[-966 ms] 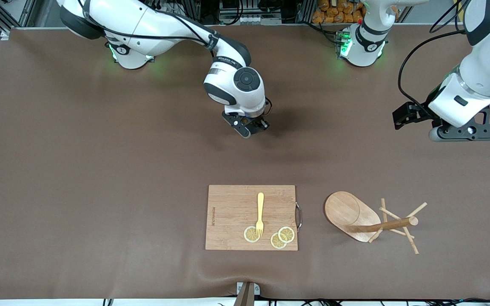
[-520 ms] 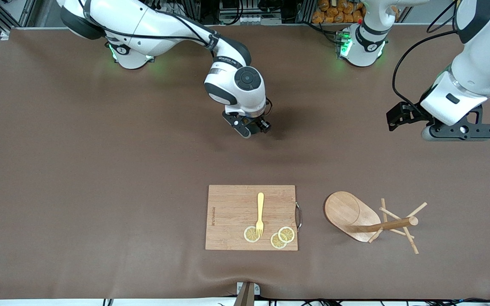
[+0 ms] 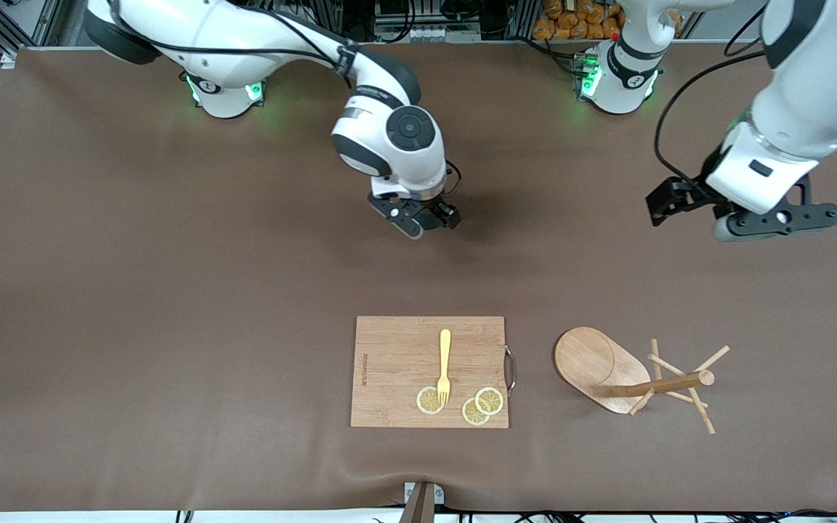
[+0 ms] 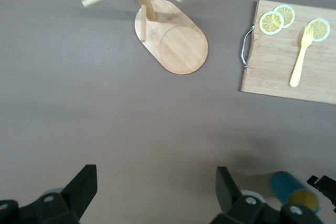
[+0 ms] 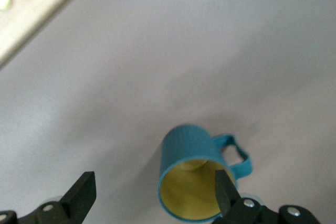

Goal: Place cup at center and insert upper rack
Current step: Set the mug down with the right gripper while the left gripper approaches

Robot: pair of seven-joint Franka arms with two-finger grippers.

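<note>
Teal cup [image 5: 191, 174] upright under open right hand [image 5: 152, 195], fingers above the rim

Both grippers [image 3: 418, 221] [image 3: 742, 211] slightly shifted.

both arms wear glossy white rounded shells with dark grey bands at the joints. the right arm's wrist housing carries a round dark cap with a small centre dot, and a black cable runs along its upper link. the right pincer [image 3: 422, 221] is black with silver screws. the left pincer [image 3: 778, 221] hangs from a flat black bar, beside a black camera block, with a looping black cable. both bases glow green.
</note>
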